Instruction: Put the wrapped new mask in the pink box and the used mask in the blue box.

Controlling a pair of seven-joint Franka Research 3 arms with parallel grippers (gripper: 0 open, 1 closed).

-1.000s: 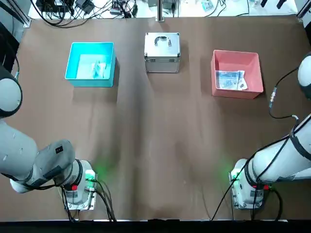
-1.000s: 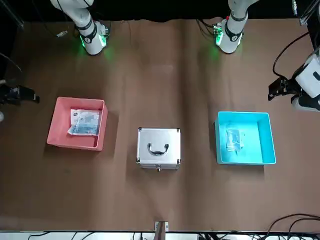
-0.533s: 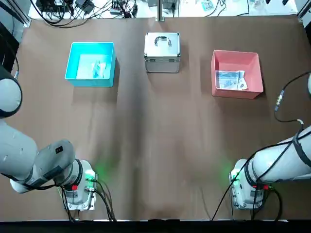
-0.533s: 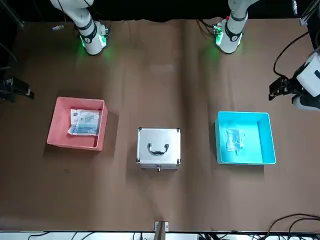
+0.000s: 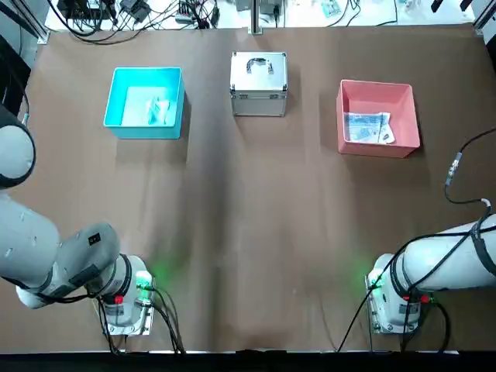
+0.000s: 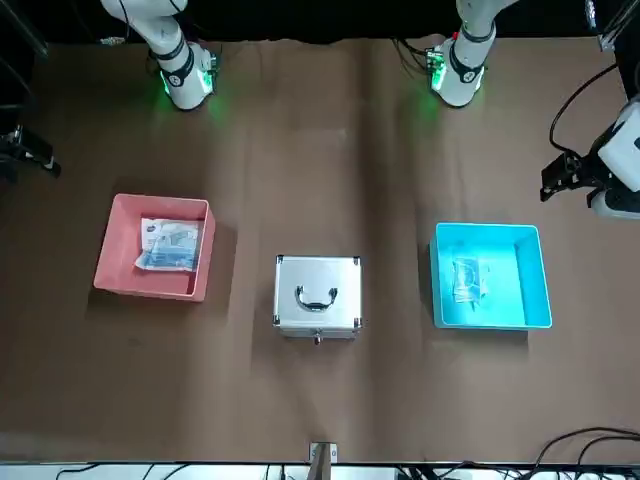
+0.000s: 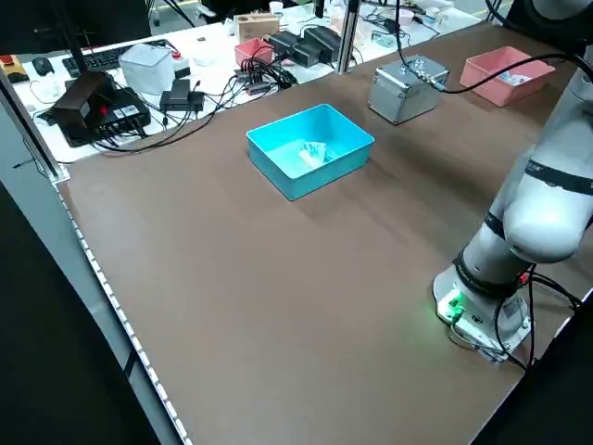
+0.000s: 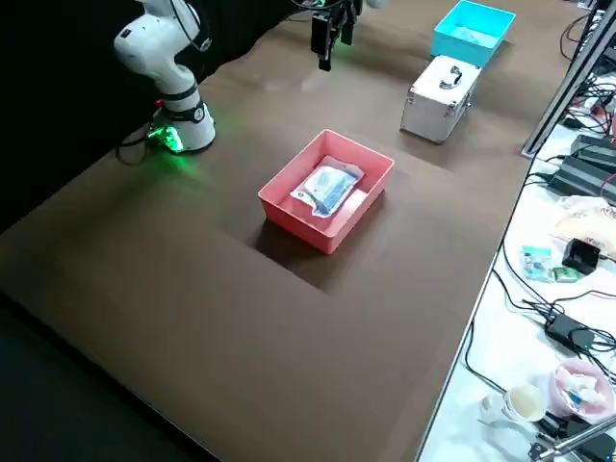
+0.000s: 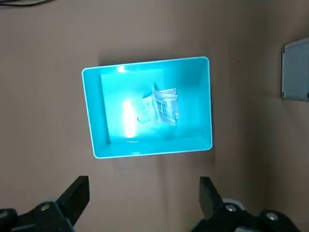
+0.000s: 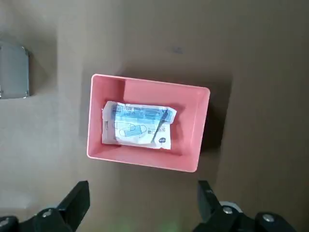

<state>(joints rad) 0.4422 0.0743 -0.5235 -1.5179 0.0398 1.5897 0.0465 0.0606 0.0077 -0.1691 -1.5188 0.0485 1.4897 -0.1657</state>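
1. The blue box (image 5: 146,102) stands on the robot's left of the silver case (image 5: 259,83), well apart from it on the brown table (image 5: 248,232). The used mask (image 5: 158,111) lies bunched on its floor, near the middle.
2. The left gripper (image 9: 142,198) hangs high above the table with its fingers spread wide and empty, looking straight down on the blue box. In the front view it (image 6: 560,178) sits at the far edge, on the arm-base side of the blue box and farther out from the silver case. Its arm rises from a green-lit base (image 5: 124,298).
3. The silver case lies flat, handle up, between the two boxes.
4. The pink box (image 5: 378,118) stands on the robot's right of the silver case, well apart from it. The wrapped new mask (image 5: 367,128) lies flat inside.
5. The right gripper (image 10: 142,198) is raised high, fingers wide apart and holding nothing, looking down on the pink box. In the front view it (image 6: 30,155) is at the picture's edge, beyond the pink box from the silver case.
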